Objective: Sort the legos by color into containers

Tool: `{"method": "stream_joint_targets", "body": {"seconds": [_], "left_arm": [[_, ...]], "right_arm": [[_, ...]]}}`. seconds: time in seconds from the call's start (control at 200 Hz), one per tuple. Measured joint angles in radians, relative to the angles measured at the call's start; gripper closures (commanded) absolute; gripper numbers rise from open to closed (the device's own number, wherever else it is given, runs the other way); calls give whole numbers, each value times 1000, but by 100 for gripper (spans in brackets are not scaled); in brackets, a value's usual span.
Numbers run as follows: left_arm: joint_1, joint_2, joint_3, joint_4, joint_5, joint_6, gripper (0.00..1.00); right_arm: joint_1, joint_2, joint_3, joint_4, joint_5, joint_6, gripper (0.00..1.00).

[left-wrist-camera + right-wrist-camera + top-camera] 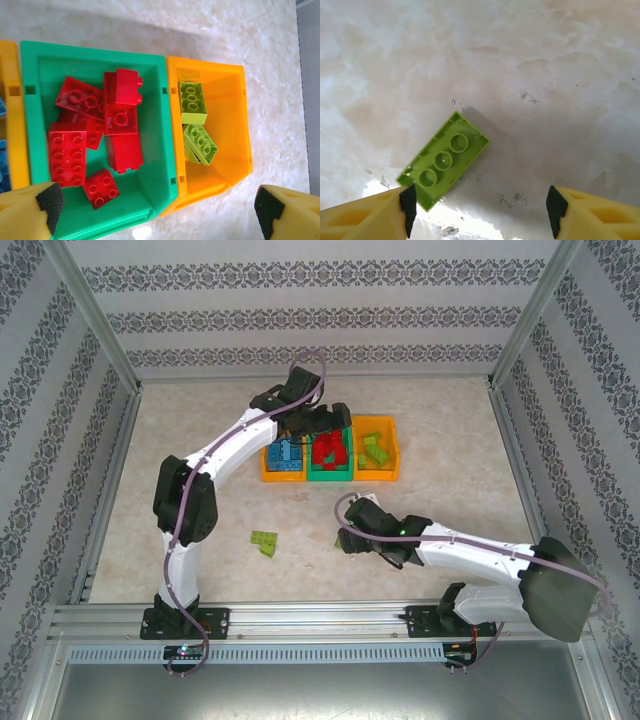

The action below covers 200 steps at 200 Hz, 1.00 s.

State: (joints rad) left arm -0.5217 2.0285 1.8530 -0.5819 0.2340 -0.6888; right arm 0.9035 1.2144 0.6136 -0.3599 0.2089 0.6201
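L claw (pixel 157 207) open over green bin (pixel 95 52), R claw (pixel 480 205) open beside lego (pixel 444 160), both empty.

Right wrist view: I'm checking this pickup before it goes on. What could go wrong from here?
The light green brick lies diagonal to the open right claw and close to one finger, so closing may catch its corners and twist or shove it away. The left claw hangs over the green bin and the neighbouring orange bin, so a delivery there might crowd that arm.
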Motion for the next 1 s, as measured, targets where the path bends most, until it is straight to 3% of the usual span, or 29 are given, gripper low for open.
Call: {"method": "stream_joint_targets", "body": {"seconds": [0.265,0.455,0.769,0.999], "left_arm": [[0,-195,-170,32,-92,35,1],[3,-322,-320,51,-162,78,1],[35,-513,-563,53,-261,133,1],[67,-641,-673,53,-289,140,1]], "right_arm": [[-31,-7,-3,-26,-37,285,25],[-3,138,59,-64,-51,444,24],[57,318,200,-77,-61,564,24],[56,409,252,-150,-63,586,33]]}}
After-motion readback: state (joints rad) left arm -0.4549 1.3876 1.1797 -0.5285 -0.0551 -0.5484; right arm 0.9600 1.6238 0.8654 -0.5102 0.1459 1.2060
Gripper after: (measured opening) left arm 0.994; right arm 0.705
